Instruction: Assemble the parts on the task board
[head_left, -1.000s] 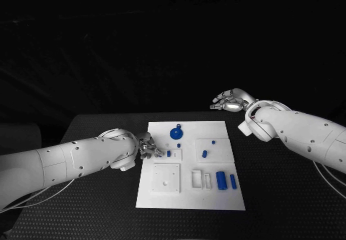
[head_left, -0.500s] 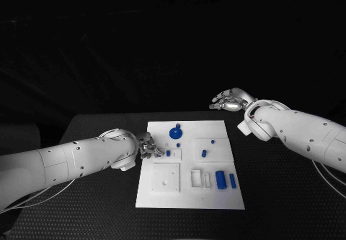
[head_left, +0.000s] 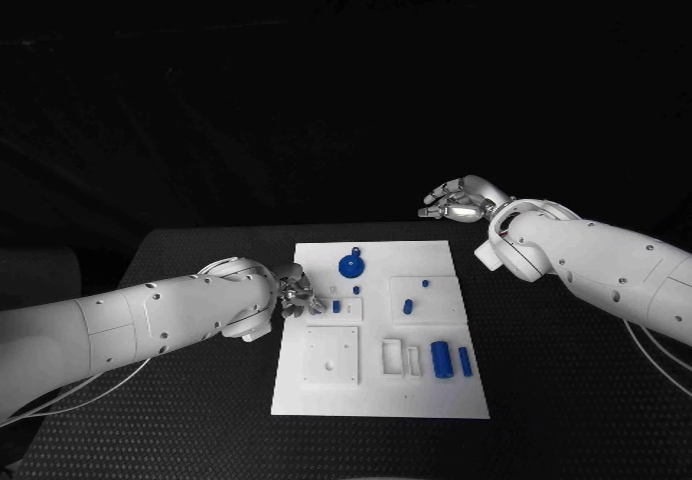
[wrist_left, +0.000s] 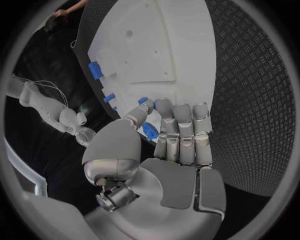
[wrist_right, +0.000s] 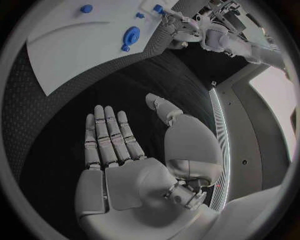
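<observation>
Grasping was the step in hand, by my reading. The left hand (head_left: 299, 297) hovered at the left edge of the task board (head_left: 378, 400), its thumb and fingers about to pinch a small blue part (wrist_left: 149, 132) over the board's left-middle region, close to a little blue peg (head_left: 336, 307) already standing there. To do this well, I judged, the hand should bring its fingertips squarely around the part, keep the wrist steady, close without tilting the part, and lift only once the pinch was firm. The right hand (head_left: 459, 202) hung above the table beyond the board's far right corner, well apart from the work, fingers spread flat and holding nothing. On the board lay a round blue disc (head_left: 352, 266) near the far edge, a short blue piece (head_left: 408, 307) in the right-hand panel, and two blue cylinders (head_left: 451, 361) side by side toward the near right. The black table (head_left: 188, 420) had a fine textured weave; the room behind was dark.
</observation>
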